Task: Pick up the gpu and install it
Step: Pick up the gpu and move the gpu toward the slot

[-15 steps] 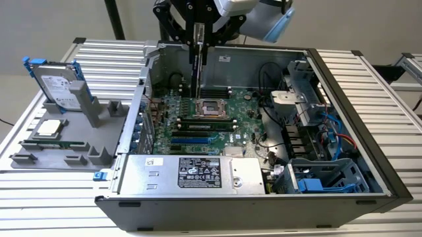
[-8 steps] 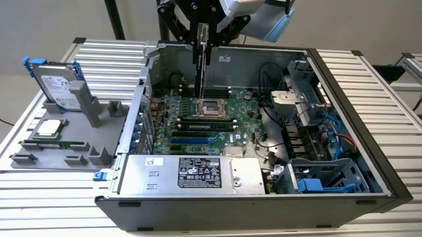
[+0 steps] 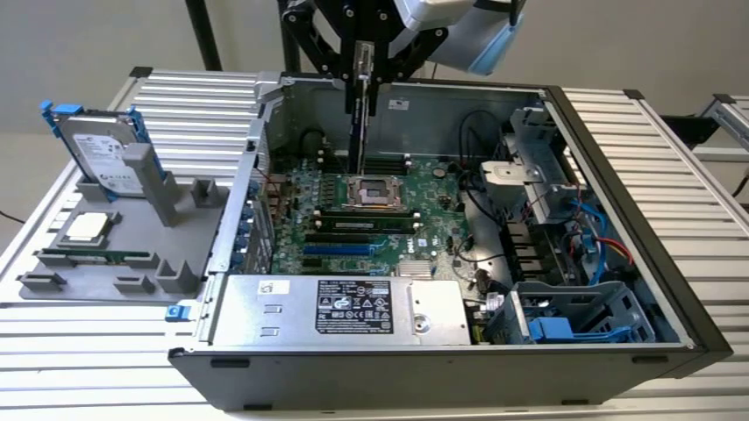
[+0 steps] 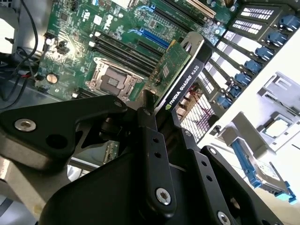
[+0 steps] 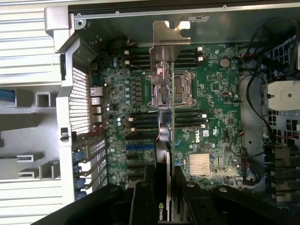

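Black gripper (image 3: 364, 53) pinching thin green-and-black gpu (image 3: 363, 114) (silver bracket at far end) over green motherboard (image 3: 436, 200), open grey computer case (image 3: 410, 381).

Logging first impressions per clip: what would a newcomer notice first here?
The black gripper clamps the gpu, a thin flat green-and-black card with silver bracket, edge-on over the green motherboard inside the open grey computer case. At the exterior view's left, a grey holder carries a silver hard drive in a blue frame.
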`<move>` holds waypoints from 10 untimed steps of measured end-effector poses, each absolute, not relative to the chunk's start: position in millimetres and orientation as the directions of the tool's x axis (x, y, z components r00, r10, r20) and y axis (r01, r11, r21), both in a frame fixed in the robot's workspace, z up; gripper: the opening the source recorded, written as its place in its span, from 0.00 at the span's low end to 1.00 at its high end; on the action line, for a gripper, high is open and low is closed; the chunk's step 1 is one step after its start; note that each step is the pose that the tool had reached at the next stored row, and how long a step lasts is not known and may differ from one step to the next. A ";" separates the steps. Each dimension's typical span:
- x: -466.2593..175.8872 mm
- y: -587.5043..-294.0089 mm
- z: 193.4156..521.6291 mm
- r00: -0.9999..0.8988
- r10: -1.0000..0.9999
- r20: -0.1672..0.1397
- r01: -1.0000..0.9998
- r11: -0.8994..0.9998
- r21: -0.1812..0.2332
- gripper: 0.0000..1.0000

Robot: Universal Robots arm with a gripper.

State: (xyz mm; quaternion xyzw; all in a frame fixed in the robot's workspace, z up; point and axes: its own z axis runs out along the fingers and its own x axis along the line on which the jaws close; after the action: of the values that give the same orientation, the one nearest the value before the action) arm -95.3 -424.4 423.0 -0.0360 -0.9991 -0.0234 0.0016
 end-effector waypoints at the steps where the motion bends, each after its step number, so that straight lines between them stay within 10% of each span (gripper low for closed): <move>1: -95.0 -424.5 423.0 -0.997 0.072 0.005 0.072 0.996 0.047 0.00; 10: -93.1 -424.4 423.0 -0.997 0.072 0.005 0.072 0.996 0.047 0.00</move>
State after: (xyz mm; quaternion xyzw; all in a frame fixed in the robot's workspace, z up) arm -93.1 -424.4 423.0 -0.0361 -0.9991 -0.0234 0.0019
